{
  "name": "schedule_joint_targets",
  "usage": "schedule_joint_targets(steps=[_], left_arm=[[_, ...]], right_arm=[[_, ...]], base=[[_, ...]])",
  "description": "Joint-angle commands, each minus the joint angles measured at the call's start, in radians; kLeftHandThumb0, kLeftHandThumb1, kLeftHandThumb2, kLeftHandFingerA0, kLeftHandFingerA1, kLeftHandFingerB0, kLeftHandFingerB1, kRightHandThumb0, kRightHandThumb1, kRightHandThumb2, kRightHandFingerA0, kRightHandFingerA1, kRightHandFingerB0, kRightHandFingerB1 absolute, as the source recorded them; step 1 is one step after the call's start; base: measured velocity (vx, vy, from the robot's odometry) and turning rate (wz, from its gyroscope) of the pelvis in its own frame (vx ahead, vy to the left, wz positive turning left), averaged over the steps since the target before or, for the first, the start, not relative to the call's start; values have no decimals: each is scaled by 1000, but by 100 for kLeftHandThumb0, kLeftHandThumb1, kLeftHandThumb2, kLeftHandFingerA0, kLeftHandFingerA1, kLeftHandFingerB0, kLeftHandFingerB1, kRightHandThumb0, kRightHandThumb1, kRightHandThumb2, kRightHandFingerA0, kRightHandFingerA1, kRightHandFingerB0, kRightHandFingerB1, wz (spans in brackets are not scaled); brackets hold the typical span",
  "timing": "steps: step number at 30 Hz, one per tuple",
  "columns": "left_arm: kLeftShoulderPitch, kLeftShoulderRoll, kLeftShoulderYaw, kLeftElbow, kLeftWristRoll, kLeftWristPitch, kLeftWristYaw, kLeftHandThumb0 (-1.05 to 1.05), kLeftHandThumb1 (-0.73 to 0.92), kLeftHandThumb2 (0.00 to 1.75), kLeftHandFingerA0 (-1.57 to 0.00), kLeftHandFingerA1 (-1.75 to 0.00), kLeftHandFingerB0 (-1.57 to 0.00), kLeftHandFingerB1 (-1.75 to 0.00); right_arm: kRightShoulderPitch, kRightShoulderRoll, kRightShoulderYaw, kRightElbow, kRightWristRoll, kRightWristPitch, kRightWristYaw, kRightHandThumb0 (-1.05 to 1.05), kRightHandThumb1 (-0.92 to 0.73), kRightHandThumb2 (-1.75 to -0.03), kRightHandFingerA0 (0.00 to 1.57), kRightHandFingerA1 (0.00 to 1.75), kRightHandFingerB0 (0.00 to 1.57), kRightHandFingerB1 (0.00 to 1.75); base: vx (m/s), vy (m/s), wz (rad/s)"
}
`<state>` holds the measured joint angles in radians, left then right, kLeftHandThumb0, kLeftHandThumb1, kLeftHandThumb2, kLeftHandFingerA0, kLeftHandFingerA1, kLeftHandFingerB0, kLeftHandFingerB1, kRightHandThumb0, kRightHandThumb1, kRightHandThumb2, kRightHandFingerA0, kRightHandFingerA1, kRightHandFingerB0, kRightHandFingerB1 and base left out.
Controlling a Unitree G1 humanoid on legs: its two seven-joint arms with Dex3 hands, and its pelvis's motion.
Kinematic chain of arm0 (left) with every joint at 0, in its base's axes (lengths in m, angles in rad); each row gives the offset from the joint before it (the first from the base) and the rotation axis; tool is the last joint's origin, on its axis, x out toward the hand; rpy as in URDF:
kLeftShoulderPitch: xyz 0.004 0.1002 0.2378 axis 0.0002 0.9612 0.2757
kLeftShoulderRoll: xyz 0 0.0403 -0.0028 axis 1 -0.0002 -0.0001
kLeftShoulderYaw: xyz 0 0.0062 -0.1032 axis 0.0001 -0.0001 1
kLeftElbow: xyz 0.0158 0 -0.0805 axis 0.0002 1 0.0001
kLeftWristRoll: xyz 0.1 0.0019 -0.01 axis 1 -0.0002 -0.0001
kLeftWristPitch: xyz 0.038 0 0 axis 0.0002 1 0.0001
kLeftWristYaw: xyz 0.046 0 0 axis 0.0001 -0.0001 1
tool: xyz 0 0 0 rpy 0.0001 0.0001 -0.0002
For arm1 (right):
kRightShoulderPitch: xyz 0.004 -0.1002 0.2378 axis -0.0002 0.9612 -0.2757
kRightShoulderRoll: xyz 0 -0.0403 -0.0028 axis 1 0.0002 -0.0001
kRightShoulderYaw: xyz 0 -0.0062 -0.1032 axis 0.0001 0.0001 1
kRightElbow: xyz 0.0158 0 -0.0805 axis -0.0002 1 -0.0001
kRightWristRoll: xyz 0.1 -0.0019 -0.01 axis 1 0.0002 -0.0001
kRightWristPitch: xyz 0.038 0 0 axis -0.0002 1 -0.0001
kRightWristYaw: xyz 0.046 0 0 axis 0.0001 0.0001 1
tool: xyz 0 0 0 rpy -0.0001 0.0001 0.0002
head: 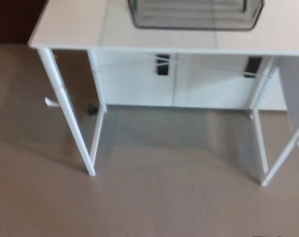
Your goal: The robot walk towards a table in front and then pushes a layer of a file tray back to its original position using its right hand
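A white table (70, 27) stands ahead, its top filling the upper part of the head view. On it, at the top edge of the picture, lies the front of a grey file tray layer (196, 15); the rest of the tray is cut off above. Neither of my hands shows in the picture.
The table's thin white legs (72, 128) come down to the brown floor (149, 197) at left and at right (280, 158). A white cabinet panel (174, 79) with two black handles stands behind the legs. A small white hook (51, 102) juts from the left leg.
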<state>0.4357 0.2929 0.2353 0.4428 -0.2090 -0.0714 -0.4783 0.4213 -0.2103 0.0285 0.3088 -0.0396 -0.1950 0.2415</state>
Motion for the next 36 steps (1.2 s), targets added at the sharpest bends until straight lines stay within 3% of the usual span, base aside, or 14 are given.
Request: schedule_joint_targets(steps=[1,10,11,12,13,18,19,26,27,36], left_arm=[[9,17,0,10,18,-30,4,-18,47,57,-61,-45,-39,-39],[4,18,-2,23,26,-46,9,-13,51,54,-65,-43,-44,-37],[1,19,-3,30,26,-51,6,-12,52,55,-65,-43,-44,-38],[-4,19,-4,40,26,-60,1,-12,52,55,-65,-43,-44,-38],[3,20,-5,26,24,-52,1,-12,52,55,-64,-43,-43,-38],[11,21,-7,13,23,-48,8,-11,52,55,-65,-43,-44,-38],[11,21,-6,13,19,-47,5,-10,52,55,-65,-44,-43,-38],[0,28,-8,30,23,-68,2,-13,52,55,-67,-44,-44,-38],[1,28,-9,29,24,-68,3,-13,52,55,-68,-44,-44,-38],[7,33,-16,1,33,-51,18,-14,52,55,-68,-43,-44,-38]], right_arm=[[6,-8,3,-9,-10,15,-9,-4,-60,-57,53,54,34,44],[-7,-13,7,5,-9,8,-2,-4,-61,-57,52,54,34,43],[-7,-12,7,3,-10,13,-4,-4,-41,-86,46,64,26,55],[-7,-12,5,1,-11,21,-7,-4,-41,-86,46,64,26,55],[-7,-13,7,1,-15,16,-8,-5,-60,-57,53,53,34,43],[-10,-9,5,14,-12,9,-6,-4,-60,-57,53,53,34,43],[-10,-9,6,12,-14,14,-8,-5,-41,-86,45,63,26,54],[-14,-5,8,8,-15,20,-7,-5,-41,-86,46,64,26,55],[-17,-5,8,13,-15,17,-7,-6,-59,-56,54,54,35,44],[-30,-12,19,28,-29,-6,-7,-7,-58,-56,55,54,35,44]], base=[[306,-185,-2],[267,-37,-6],[408,104,-12],[414,151,-3],[442,224,-6],[364,131,-9],[214,-42,12],[237,-164,24],[297,-398,-15],[170,-118,6]])
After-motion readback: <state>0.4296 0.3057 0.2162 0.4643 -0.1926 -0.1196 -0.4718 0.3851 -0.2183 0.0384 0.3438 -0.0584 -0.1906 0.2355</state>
